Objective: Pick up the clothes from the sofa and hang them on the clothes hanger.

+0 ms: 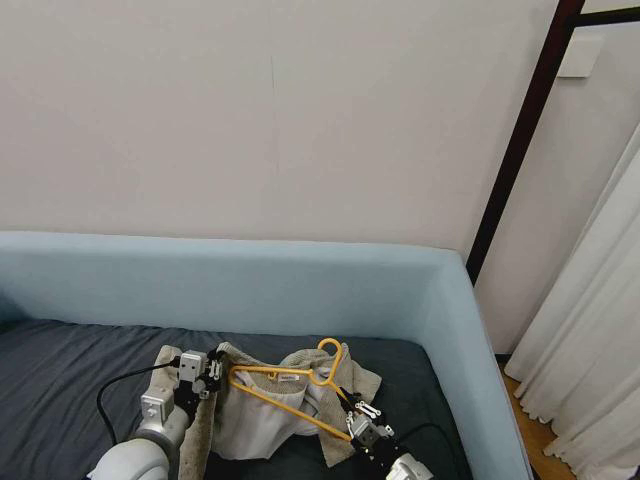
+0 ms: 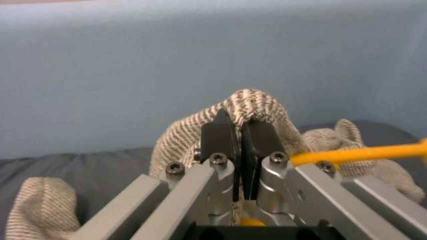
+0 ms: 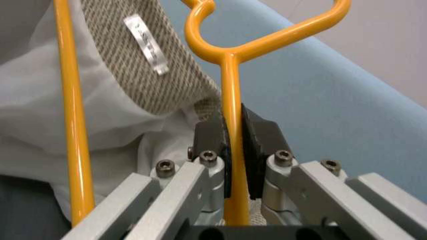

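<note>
A beige knit garment [image 1: 300, 390] with a white lining lies on the dark sofa seat [image 1: 60, 370], and a yellow hanger [image 1: 290, 385] is held over it. My left gripper [image 1: 216, 375] is shut on a fold of the garment [image 2: 250, 107] at its left shoulder, the yellow hanger [image 2: 360, 154] passing just beside it. My right gripper [image 1: 350, 408] is shut on the hanger [image 3: 230, 115] at its neck below the hook, with the garment collar [image 3: 133, 60] and its label close by.
The light blue sofa backrest [image 1: 250, 285] runs behind the garment and its arm [image 1: 470, 370] closes the right side. A white wall stands behind, with a dark door frame [image 1: 520, 140] and white curtains [image 1: 600, 340] at the right.
</note>
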Controlling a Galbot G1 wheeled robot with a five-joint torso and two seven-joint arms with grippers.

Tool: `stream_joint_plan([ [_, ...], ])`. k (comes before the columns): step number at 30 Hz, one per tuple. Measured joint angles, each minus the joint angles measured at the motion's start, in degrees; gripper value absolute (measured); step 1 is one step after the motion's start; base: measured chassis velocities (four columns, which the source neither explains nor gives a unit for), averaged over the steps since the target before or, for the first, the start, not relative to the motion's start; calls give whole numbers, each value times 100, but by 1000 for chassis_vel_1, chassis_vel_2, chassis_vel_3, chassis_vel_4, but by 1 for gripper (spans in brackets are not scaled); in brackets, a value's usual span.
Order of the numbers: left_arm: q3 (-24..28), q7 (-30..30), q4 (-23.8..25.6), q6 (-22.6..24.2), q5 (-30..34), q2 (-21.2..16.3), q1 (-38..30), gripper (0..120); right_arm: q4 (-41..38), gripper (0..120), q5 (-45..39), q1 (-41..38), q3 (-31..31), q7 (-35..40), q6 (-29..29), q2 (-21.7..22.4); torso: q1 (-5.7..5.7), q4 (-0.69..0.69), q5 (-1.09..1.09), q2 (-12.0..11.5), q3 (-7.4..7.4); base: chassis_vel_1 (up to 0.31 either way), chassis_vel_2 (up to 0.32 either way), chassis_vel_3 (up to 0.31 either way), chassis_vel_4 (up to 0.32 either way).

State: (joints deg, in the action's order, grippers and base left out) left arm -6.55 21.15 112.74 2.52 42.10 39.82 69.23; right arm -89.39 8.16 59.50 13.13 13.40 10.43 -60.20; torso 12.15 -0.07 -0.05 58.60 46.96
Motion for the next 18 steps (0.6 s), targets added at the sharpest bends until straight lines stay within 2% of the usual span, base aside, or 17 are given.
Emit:
stream_joint_plan([
  [9,652,68,-147,103,7,98,-530,0,-40,5,-72,-203,195,140,-131,-95,0,0,0,0,0,0,0,0,0],
  [18,815,81,-33,212,-83,288,-652,0,193,5,-135,-519,382,226,-253,-202,0,-2,1,-1,0,0,0,0,0],
])
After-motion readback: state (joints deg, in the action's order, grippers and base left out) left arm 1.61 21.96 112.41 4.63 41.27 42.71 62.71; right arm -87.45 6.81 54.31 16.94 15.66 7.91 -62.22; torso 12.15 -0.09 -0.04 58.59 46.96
